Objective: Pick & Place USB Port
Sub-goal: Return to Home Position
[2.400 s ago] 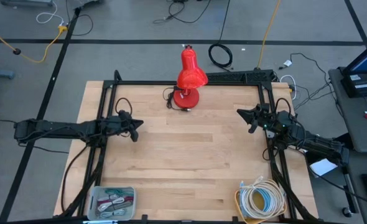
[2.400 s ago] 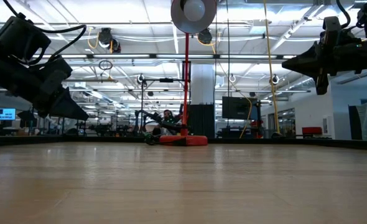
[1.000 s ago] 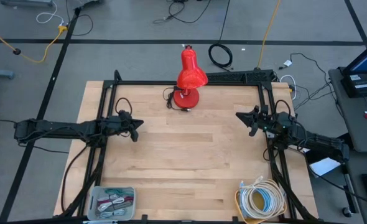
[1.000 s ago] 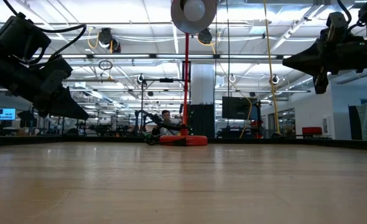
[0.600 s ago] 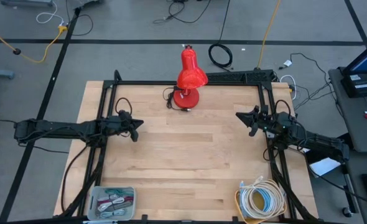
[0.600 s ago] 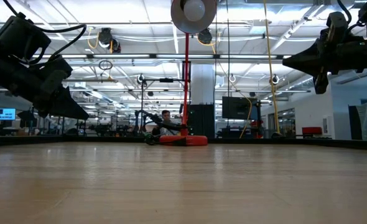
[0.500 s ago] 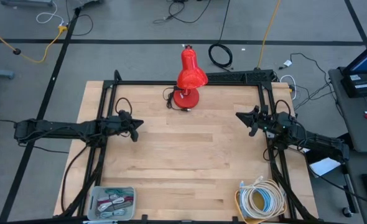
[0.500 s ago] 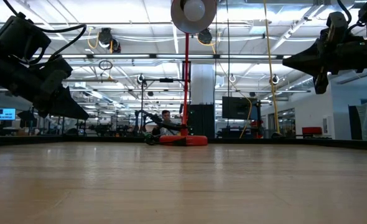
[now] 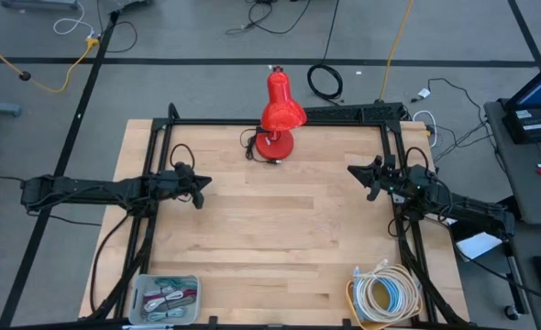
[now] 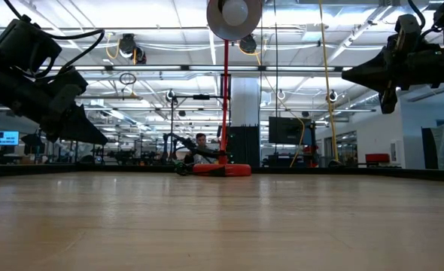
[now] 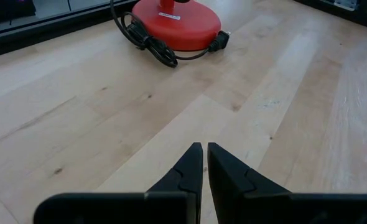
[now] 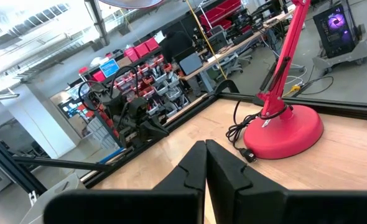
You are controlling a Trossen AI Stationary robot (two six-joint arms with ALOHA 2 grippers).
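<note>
Job seemingly done, the left pincer (image 11: pixel 204 149) and right pincer (image 12: pixel 205 144) hang pressed together and empty above the counter (image 9: pixel 280 229), well apart from the coiled white and blue cables (image 9: pixel 385 295) in the bin (image 9: pixel 353 295), so nothing needs holding.

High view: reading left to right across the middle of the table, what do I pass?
left gripper → red lamp → right gripper
</note>
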